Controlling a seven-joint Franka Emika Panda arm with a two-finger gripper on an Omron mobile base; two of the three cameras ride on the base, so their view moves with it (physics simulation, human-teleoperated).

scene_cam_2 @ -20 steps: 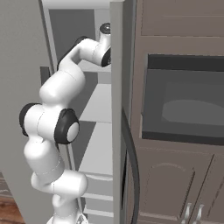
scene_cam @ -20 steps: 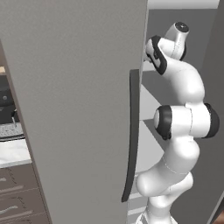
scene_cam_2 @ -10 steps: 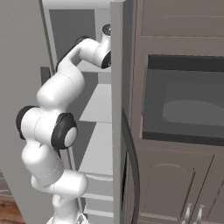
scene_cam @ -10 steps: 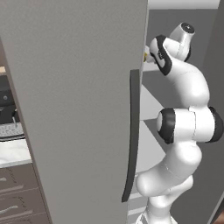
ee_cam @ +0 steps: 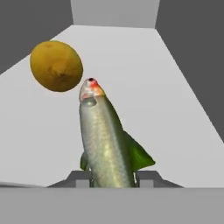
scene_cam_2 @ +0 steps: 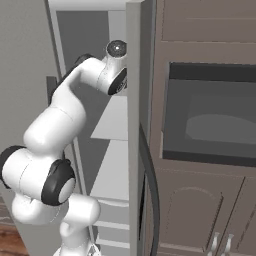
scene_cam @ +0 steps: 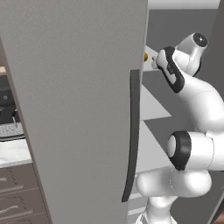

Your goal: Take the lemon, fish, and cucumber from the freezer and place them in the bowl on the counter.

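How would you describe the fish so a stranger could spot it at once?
Look inside the open freezer, on the pale shelf the arm reaches into. The fish lies lengthwise between the gripper tips. Unlike the round yellow lemon by its head, it is long, silvery-green, with a red-orange snout.

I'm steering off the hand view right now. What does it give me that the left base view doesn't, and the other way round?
Hand view: the fish lies lengthwise between the gripper fingertips, which look closed on it, green fins at its sides.

Left base view: the freezer door with its dark handle, the arm reaching in past it, and the counter at the left.

Both: the lemon on the pale shelf.
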